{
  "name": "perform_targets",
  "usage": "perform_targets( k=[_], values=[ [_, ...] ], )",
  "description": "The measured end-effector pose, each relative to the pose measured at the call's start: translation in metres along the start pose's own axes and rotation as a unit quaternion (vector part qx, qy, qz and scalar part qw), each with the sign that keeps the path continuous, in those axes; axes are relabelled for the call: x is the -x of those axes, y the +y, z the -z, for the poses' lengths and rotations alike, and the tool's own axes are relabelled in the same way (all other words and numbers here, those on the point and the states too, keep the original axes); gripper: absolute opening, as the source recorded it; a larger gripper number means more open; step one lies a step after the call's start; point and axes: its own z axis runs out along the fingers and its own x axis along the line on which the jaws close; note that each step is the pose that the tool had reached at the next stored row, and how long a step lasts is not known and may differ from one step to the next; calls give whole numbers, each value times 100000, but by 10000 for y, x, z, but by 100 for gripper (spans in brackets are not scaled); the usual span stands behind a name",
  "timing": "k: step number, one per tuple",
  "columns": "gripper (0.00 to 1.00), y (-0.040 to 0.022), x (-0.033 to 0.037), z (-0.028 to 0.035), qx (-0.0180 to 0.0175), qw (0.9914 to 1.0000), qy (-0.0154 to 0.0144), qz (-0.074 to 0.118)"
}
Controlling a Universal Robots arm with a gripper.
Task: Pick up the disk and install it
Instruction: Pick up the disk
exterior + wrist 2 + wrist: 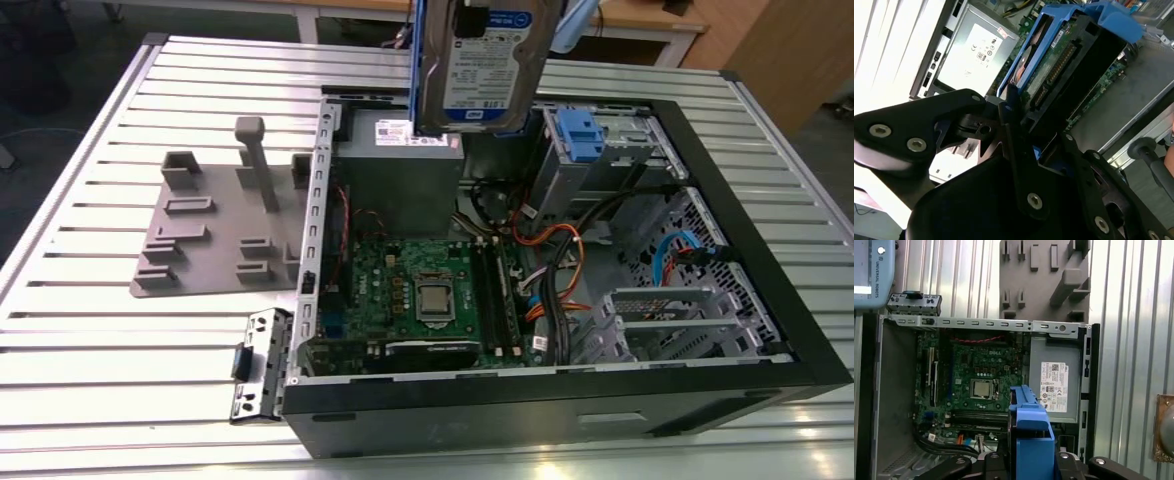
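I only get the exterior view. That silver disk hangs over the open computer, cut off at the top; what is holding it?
Observer: In the second wrist view, black fingers clamp the disk by its blue frame.
Operator: Anything on it besides the label I see?
Observer: A dark strip of connector pins, in that same view.
Operator: Is it gripped from both sides?
Observer: Yes; in the first wrist view the blue frame sits between two fingers.

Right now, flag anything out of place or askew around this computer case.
Nothing spilled or visibly damaged. One loose part: a small metal bracket lies on the table outside the open computer case, beside its corner. The disk hangs on edge above the case in the gripper, not seated.
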Motion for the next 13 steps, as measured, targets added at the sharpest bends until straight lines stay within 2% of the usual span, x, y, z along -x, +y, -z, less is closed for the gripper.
perform_targets(
  k=[13],
  values=[
    [36, -33, -162, -4, -1, 100000, 2, -1]
  ],
)
